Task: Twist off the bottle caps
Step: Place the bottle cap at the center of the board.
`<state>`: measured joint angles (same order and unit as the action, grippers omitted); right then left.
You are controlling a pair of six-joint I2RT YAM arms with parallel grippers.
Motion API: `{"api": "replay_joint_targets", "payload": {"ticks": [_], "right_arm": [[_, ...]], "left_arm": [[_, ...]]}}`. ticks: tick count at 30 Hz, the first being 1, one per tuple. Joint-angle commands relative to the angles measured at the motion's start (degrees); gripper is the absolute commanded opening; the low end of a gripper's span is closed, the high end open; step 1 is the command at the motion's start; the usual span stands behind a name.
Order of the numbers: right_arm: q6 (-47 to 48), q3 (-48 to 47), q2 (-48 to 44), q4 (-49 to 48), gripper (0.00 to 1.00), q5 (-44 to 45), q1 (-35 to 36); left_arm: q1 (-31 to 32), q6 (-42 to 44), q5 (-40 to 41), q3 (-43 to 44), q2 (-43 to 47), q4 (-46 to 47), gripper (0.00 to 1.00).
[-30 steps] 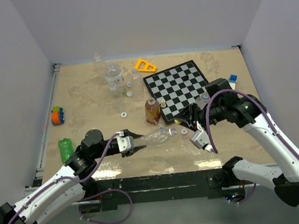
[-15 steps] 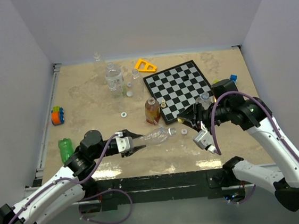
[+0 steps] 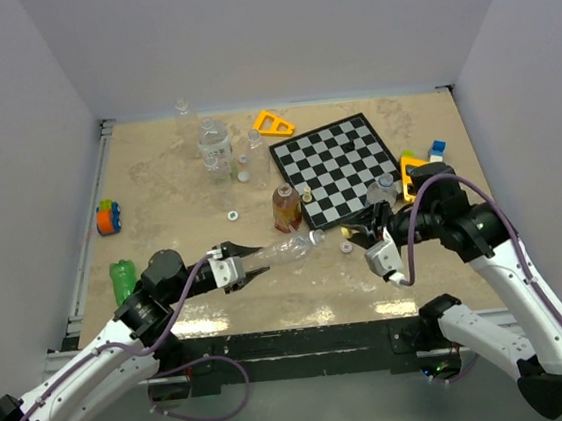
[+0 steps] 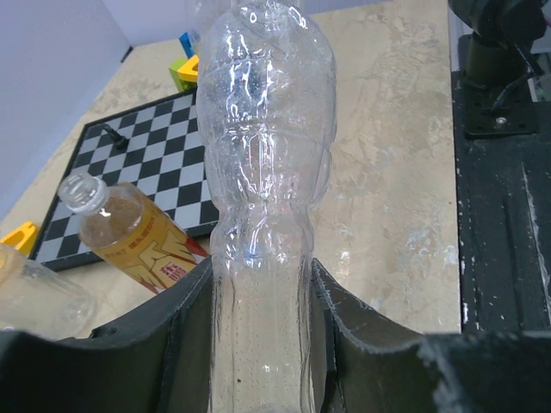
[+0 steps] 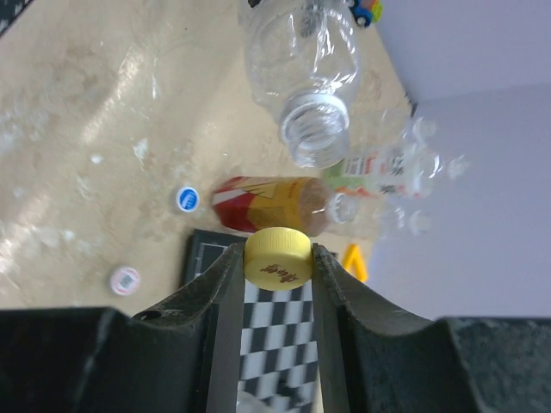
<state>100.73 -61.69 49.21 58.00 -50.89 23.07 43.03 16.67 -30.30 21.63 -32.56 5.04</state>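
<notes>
The yellow cap [image 5: 277,258] sits pinched flat between the 2 fingers of the right gripper [image 3: 359,230], which are closed nearly all the way onto its rim. It hangs in the air, apart from the neck it belongs to. Just beyond it, the clear crinkled bottle [image 5: 301,60] points its bare, threaded mouth toward the cap. The left gripper [image 3: 246,264] clamps that bottle around its narrow waist, fingers drawn in snug against the plastic, and holds it lying sideways above the table [image 3: 169,192].

So, by my reading, this bottle's unscrewing is done and the step in hand is parting the 2 pieces and getting rid of them.

Below lie a blue cap [image 5: 187,199] and a pale cap [image 5: 126,280], loose on the table. The amber bottle [image 4: 138,232] beside the chessboard [image 3: 337,164] shows an open neck too.

The next move calls for the right arm to lower the cap onto bare table near the other 2 and spread its fingers. The left arm must set the bottle down without rolling it into the amber one.

After that, the clear bottle by the chessboard's right corner looks like the next candidate.
</notes>
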Motion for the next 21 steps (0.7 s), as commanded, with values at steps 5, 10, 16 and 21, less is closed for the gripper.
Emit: {"api": "replay_joint_targets", "payload": {"ticks": [5, 10, 16, 21], "right_arm": [[-32.4, 10.0, -3.2, -14.9, 0.10, 10.8, -0.3], [-32.2, 17.0, -3.3, -17.6, 0.12, 14.5, -0.2], [-31.8, 22.7, 2.0, -22.9, 0.15, 18.3, 0.1], [-34.5, 26.6, 5.6, -29.3, 0.19, 24.1, 4.2]], "left_arm": [[-0.2, 0.7, 9.4, 0.3, 6.0, 2.0, 0.00], [-0.4, 1.0, 14.0, 0.1, 8.1, 2.1, 0.00], [-0.5, 1.0, 15.6, 0.3, 7.9, 1.9, 0.00], [-0.5, 1.1, 15.5, 0.3, 7.8, 1.9, 0.00]]}}
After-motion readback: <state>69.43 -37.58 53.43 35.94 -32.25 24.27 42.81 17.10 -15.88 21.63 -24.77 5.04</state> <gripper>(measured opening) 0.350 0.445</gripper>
